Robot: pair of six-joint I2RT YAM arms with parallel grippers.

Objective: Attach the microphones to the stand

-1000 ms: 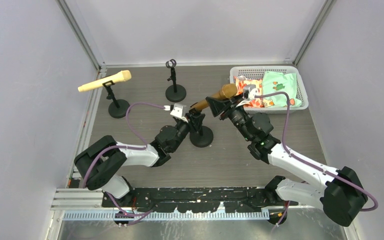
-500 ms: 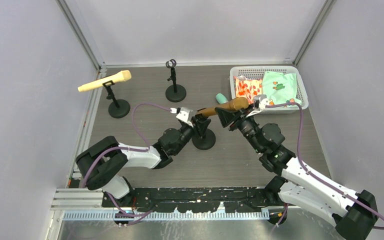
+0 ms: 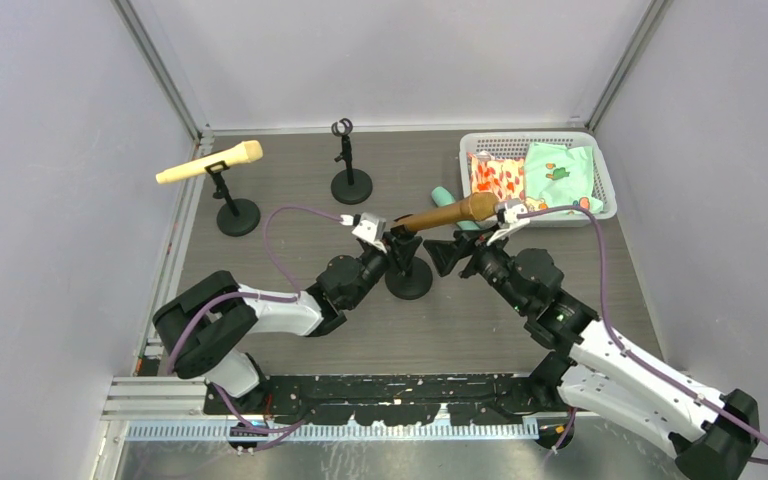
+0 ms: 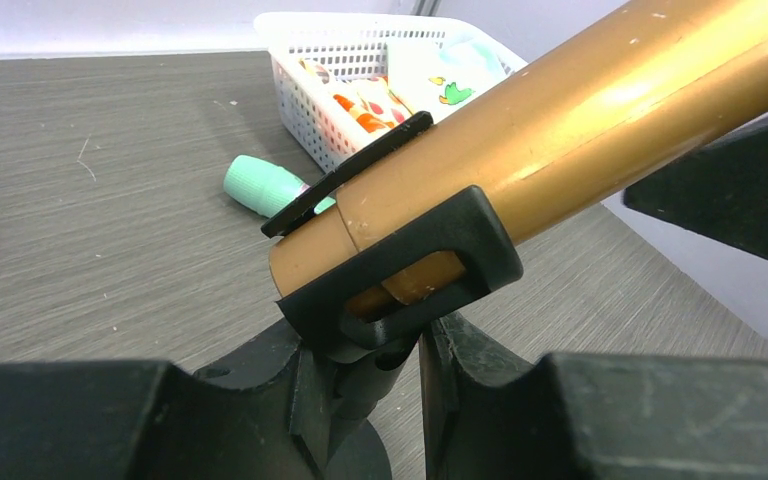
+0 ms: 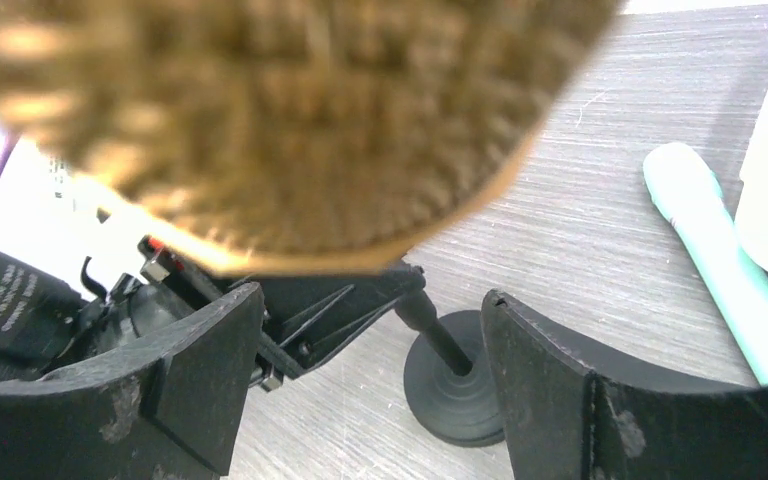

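The golden-brown microphone [image 3: 450, 212] [image 4: 570, 120] rests tilted in the clip [image 4: 400, 270] of the middle stand [image 3: 408, 278]. My left gripper [image 3: 390, 250] [image 4: 400, 375] is shut on that stand's post just below the clip. My right gripper [image 3: 444, 254] [image 5: 370, 370] stands open under the microphone's head [image 5: 280, 120], with nothing between its fingers. On the left stand [image 3: 236, 215] sits the cream-yellow microphone [image 3: 210, 162]. The mint-green microphone [image 3: 443, 196] [image 5: 725, 270] [image 4: 270, 187] lies on the table beside the basket.
A white basket [image 3: 540, 137] [image 4: 300, 75] with patterned cloth packets sits at the back right. An empty stand [image 3: 348, 160] is at the back middle. Grey walls close in both sides and the back.
My right gripper has opened, let go of the golden-brown microphone and dropped back below its head. The microphone stays in the clip. The left gripper keeps its hold on the post.
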